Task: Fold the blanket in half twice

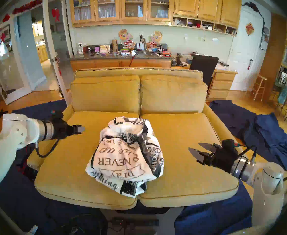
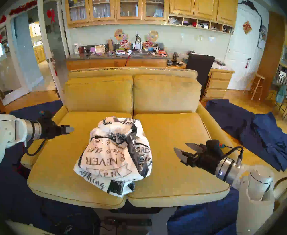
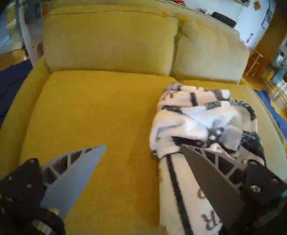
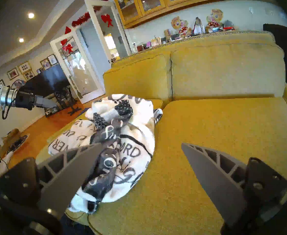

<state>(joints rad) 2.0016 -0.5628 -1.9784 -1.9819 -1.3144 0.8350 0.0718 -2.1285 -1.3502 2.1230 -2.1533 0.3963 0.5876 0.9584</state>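
Note:
The blanket (image 1: 125, 153) lies crumpled in a heap on the middle of the yellow sofa seat (image 1: 68, 161), over the gap between the two seat cushions. It is white with black lettering and dark checkered patches. It also shows in the other head view (image 2: 114, 155), the left wrist view (image 3: 198, 121) and the right wrist view (image 4: 122, 144). My left gripper (image 1: 81, 129) (image 3: 143, 145) is open and empty, left of the heap's far part and apart from it. My right gripper (image 1: 194, 146) (image 4: 142, 144) is open and empty, right of the heap and pointing at it.
Two back cushions (image 1: 139, 93) rise behind the seat. Plain navy cloths cover the floor on the right (image 1: 266, 136), the left (image 1: 37, 109) and the front (image 1: 207, 221). A black chair (image 1: 205, 66) and a cluttered counter (image 1: 122, 54) stand behind the sofa.

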